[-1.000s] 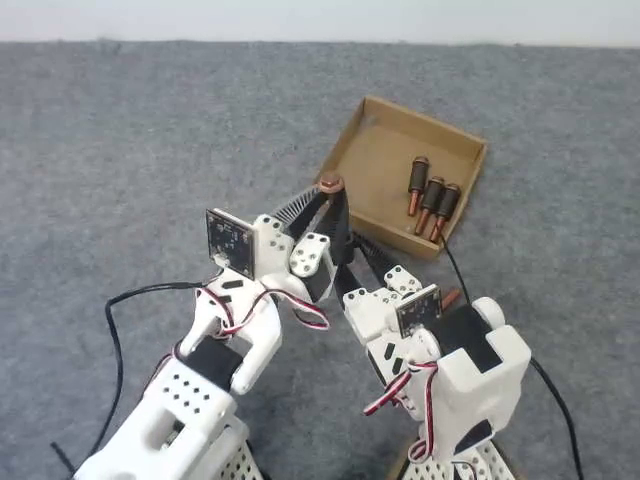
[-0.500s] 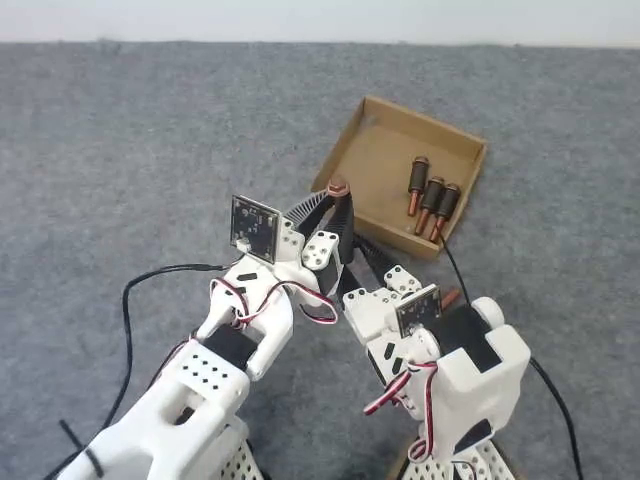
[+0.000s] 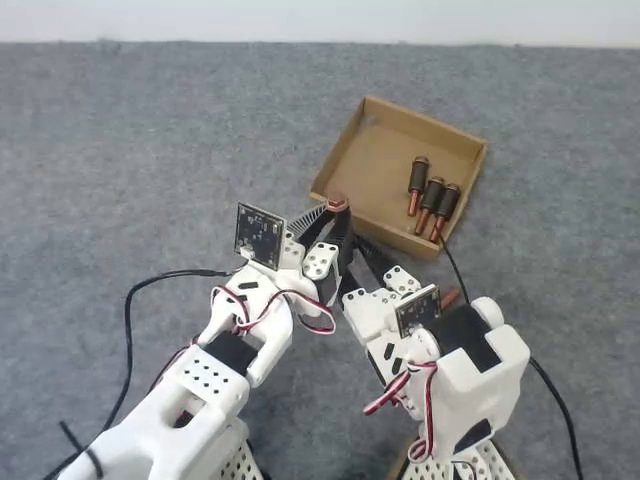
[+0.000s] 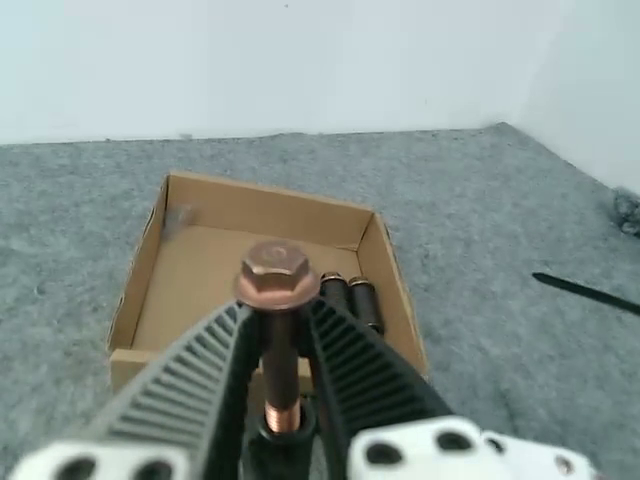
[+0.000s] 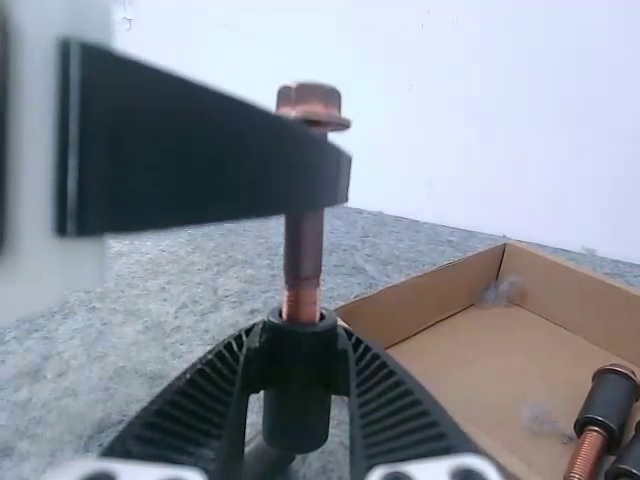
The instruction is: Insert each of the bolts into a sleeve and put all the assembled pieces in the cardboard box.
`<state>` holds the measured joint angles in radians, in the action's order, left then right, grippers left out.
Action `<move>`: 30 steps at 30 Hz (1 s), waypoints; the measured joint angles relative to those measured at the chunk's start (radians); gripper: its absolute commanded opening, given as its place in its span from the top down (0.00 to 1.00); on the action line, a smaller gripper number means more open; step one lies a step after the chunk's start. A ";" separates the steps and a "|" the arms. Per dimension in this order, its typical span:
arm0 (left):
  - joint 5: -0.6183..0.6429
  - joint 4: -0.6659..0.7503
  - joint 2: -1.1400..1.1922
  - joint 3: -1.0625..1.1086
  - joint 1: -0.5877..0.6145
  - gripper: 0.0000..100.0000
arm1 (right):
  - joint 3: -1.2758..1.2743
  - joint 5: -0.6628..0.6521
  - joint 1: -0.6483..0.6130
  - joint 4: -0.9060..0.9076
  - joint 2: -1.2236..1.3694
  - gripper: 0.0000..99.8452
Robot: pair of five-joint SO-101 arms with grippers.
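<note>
My left gripper [image 3: 335, 228] [image 4: 277, 325] is shut on a copper bolt [image 3: 336, 206] [image 4: 275, 280], held upright with its hex head up. The bolt's tip sits in the mouth of a black sleeve [image 5: 297, 375], which my right gripper [image 5: 297, 350] [image 3: 350, 262] is shut on just below. Both grippers meet close to the near left wall of the cardboard box [image 3: 372, 165] [image 4: 200, 270] [image 5: 470, 345]. Three assembled pieces [image 3: 431, 200] [image 4: 350, 293] [image 5: 600, 415] lie side by side at the box's right side.
Grey carpet covers the table. A black cable [image 3: 128, 310] loops left of the left arm, and another cable [image 4: 590, 293] lies right of the box. A small copper-coloured piece [image 3: 452, 296] shows beside the right arm.
The left arm has swung in and lowered the bolt, whose head now sits nearer the right gripper and the sleeve. The right arm has stayed put.
</note>
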<state>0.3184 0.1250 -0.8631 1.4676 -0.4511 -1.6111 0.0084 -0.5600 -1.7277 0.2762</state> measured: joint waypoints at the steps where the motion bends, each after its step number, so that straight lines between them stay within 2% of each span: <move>1: 0.000 -0.008 0.000 0.000 0.000 0.99 | 0.000 0.000 0.000 0.000 0.000 0.99; 10: 0.000 -0.169 0.000 0.000 -0.005 0.99 | 0.000 -0.002 -0.003 0.000 0.002 0.99; 23: -0.008 -0.173 -0.002 0.006 -0.040 0.98 | 0.000 -0.002 -0.003 0.000 0.002 0.99; 30: -0.008 -0.180 -0.002 0.008 -0.040 0.83 | 0.000 -0.002 0.002 0.000 0.002 0.99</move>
<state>0.3107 -0.0545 -0.8646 1.4753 -0.4910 -1.6111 0.0069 -0.5585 -1.7277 0.2777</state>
